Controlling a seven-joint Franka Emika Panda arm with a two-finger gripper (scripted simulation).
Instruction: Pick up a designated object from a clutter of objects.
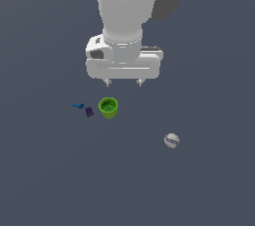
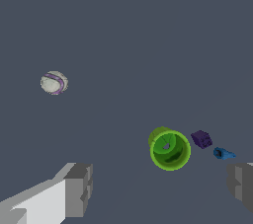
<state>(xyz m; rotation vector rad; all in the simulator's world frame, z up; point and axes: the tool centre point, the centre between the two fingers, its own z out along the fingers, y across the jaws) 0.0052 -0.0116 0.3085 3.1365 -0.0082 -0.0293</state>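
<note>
1. A white robot arm [image 1: 129,6] comes down from the top centre of the exterior view, over a plain dark grey-blue surface [image 1: 50,180].
2. Its hand [image 1: 123,82] sits in the upper middle of that frame, above the surface. Two short fingertips [image 1: 106,82] point down and stand wide apart with nothing between them, so the hand is open and holds nothing.
3. In the wrist view the two grey fingers [image 2: 79,188] show at the lower left and lower right corners, far apart, again with only bare surface between them.
4. The bright green cup [image 1: 108,107] stands upright near the centre of the exterior view, just below the hand and toward the finger on the exterior view's left. It has a lighter rim and a darker green inside. It is apart from the fingers.
5. In the wrist view the cup [image 2: 169,149] is seen from above, its mouth open toward the camera.
6. A small dark purple block [image 1: 89,112] lies just beside the cup on the exterior view's left; whether they touch is hard to tell at this size.
7. A tiny blue piece [image 1: 77,105] lies just beyond the block, further to the exterior view's left.
8. A whitish ball with a purple stripe [image 1: 172,140] rests well apart from the others, in the lower right of the exterior view's middle.
</note>
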